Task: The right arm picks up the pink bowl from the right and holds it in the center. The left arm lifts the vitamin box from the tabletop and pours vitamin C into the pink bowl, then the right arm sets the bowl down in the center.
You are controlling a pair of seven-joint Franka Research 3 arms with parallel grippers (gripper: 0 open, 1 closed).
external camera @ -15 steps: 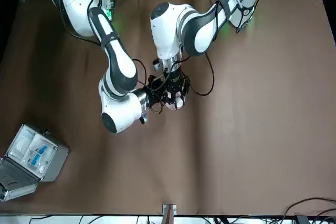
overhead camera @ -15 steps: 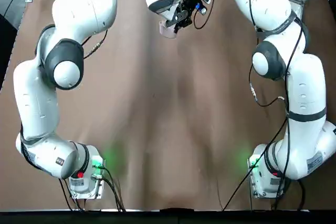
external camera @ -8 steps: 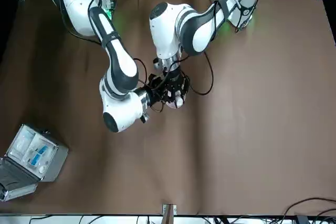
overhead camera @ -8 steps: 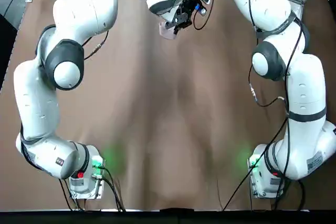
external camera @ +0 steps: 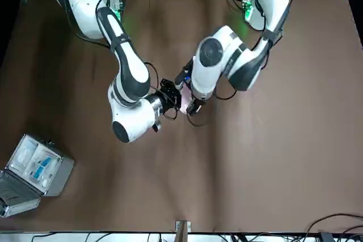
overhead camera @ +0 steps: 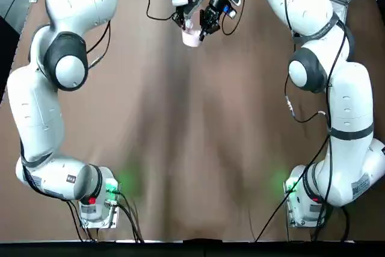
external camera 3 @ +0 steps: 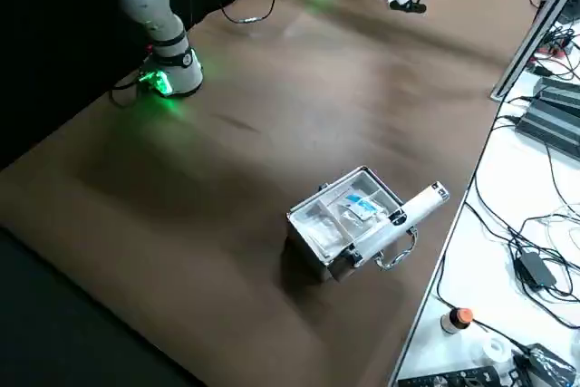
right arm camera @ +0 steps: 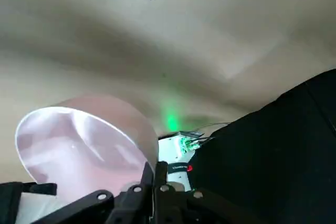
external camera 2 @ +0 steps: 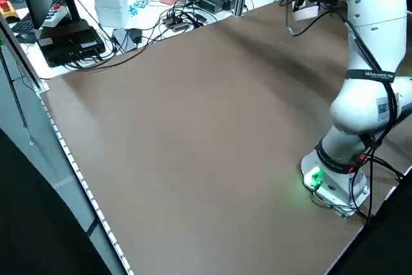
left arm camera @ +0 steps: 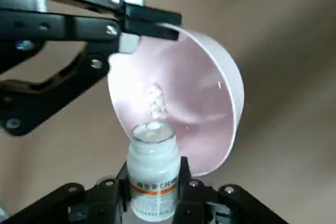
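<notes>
The left arm's wrist has swung round since the earlier frames: it now points nearly straight down, close beside the pink bowl (left arm camera: pixel 178 111). The left gripper (left arm camera: pixel 155 170) has its fingers closed to the width of the small white vitamin bottle (left arm camera: pixel 154 182), gripping it from both sides, its mouth turned into the bowl. White tablets (left arm camera: pixel 157 100) show against the bowl's inner wall, so the pour seems to be under way; whether the bottle is spent, I cannot tell. The right gripper (left arm camera: pixel 167 23) has its fingers pinched on the bowl's rim, holding it tilted, apparently above the surface (overhead camera: pixel 198 148). The right arm looks much as it did, and the grey case (external camera: pixel 39 168) sits unchanged, well apart from the bowl, beyond it to the right. Levelling the bowl before lowering it should keep the tablets in.
</notes>
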